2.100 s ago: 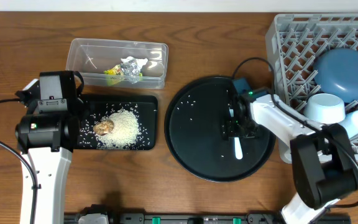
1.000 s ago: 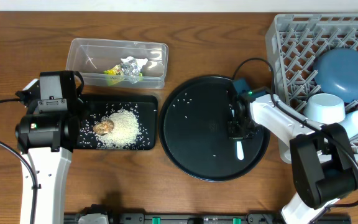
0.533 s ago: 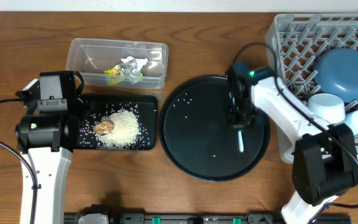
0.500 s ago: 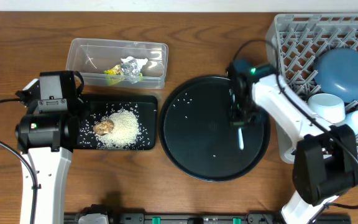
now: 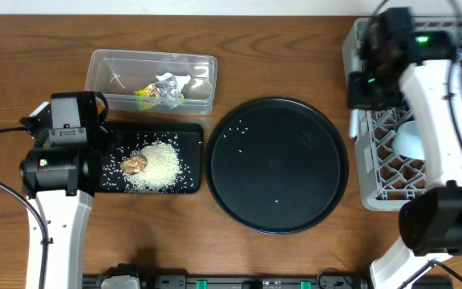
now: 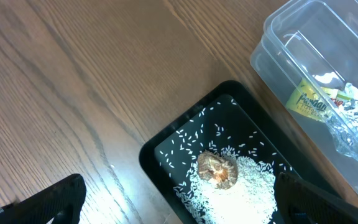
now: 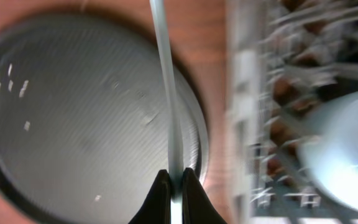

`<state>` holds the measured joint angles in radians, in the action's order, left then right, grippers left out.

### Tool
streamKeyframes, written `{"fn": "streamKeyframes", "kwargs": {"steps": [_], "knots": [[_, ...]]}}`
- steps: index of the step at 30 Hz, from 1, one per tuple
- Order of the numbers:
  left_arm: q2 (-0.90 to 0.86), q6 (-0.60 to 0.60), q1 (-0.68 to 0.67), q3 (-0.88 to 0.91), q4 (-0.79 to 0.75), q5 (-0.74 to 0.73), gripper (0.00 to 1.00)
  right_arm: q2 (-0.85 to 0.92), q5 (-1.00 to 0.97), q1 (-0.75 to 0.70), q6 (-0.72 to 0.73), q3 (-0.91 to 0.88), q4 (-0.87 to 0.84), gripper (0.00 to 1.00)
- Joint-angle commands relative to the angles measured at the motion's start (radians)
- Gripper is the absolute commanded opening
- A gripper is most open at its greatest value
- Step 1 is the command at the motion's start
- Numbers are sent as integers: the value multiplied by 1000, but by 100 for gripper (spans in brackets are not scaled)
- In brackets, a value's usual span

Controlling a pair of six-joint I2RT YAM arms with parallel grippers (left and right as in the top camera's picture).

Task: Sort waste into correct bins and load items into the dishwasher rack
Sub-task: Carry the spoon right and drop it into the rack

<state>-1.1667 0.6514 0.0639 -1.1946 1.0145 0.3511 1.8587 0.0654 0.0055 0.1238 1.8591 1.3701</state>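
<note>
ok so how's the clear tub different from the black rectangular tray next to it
The clear tub is see-through with taller walls; the black tray is opaque and shallow. The tub holds a yellow-green wrapper and crumpled foil; the tray holds white rice and a brown lump. Both are rectangular with rounded corners, similar in footprint, on the wooden table.
</note>
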Motion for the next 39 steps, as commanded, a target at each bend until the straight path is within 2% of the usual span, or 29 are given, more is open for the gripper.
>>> {"fn": "streamKeyframes", "kwargs": {"steps": [1, 7, 11, 21, 23, 31, 34, 37, 39], "knots": [[5, 5, 3, -6, 2, 24, 98, -1, -46, -82, -54, 27, -32, 1], [5, 5, 3, -6, 2, 24, 98, 2, -82, -188, -130, 23, -151, 1], [5, 5, 3, -6, 2, 24, 98, 12, -80, -210, -150, 23, -203, 1], [5, 5, 3, -6, 2, 24, 98, 135, -11, -196, -194, 23, -268, 1], [5, 5, 3, -6, 2, 24, 98, 153, -7, -189, -204, 23, -272, 4], [5, 5, 3, -6, 2, 24, 98, 178, 14, -155, -208, 23, -274, 5], [4, 5, 3, -6, -1, 24, 98, 178, 14, -147, -208, 23, -270, 11], [3, 5, 3, -6, -2, 24, 98, 178, 14, -138, -208, 23, -262, 21], [3, 5, 3, -6, -2, 24, 98, 178, 14, -130, -199, 31, -246, 23]]}}
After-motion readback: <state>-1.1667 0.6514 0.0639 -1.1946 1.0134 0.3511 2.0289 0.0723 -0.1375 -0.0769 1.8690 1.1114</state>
